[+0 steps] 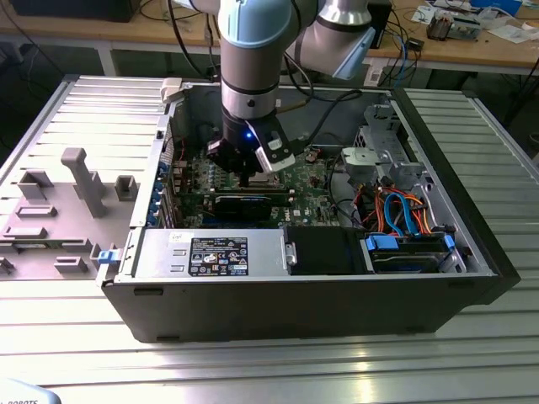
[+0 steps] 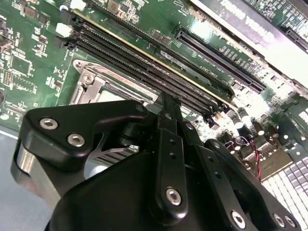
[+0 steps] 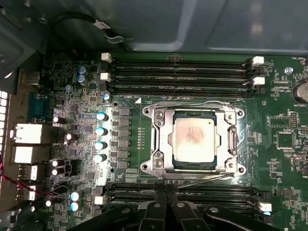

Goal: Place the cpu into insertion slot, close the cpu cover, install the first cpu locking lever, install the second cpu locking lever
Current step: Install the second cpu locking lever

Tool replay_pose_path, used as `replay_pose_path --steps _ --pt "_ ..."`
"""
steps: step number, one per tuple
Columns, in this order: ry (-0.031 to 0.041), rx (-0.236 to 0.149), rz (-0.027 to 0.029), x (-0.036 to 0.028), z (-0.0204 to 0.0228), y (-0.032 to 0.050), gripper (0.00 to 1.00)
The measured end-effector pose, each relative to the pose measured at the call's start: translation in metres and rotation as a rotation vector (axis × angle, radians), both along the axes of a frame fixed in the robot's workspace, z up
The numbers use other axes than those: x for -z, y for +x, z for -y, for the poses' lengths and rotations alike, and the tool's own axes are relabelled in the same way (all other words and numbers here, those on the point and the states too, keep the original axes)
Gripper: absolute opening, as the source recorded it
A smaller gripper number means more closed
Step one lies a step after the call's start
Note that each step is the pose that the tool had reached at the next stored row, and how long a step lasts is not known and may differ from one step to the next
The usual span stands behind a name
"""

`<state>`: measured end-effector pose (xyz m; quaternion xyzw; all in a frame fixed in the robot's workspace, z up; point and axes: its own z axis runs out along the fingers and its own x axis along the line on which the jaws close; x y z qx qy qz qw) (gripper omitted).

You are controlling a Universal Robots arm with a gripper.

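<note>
In the first wrist view the cpu (image 3: 193, 136) lies flat in the insertion slot (image 3: 147, 112) on the green board, its silver-grey top showing. The cpu cover (image 3: 162, 139) lies flat over it, framing the chip. One thin wire lever (image 3: 192, 103) runs along one side of the socket. Another wire lever (image 3: 207, 180) lies slanted along the opposite side. My gripper (image 3: 167, 209) hovers just off that slanted-lever side, fingers together with nothing between them. The second wrist view has the gripper (image 2: 166, 102) over the socket's metal rim (image 2: 103, 84). In the exterior view the gripper (image 1: 253, 172) hangs inside the open computer case.
Long black memory slots (image 3: 183, 74) flank the socket on two sides. A row of capacitors (image 3: 100, 130) stands beside it. In the exterior view a black card (image 1: 244, 206), a labelled power supply (image 1: 219, 252) and drive bays with blue cables (image 1: 404, 219) crowd the case. A grey fixture (image 1: 76, 194) sits at the exterior view's left.
</note>
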<state>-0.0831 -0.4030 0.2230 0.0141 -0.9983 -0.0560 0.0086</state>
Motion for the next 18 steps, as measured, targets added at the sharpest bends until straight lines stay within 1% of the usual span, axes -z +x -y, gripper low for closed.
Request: replay_pose_path --steps 2,14,18 --pt "0.0026 0.004 -0.0001 0.0022 0.0000 -0.0003 0.11" --pt "0.0026 0.005 -0.0004 0.0030 0.0000 -0.0003 0.11" --pt "0.0026 0.005 -0.0006 0.0063 0.0000 -0.0034 0.11"
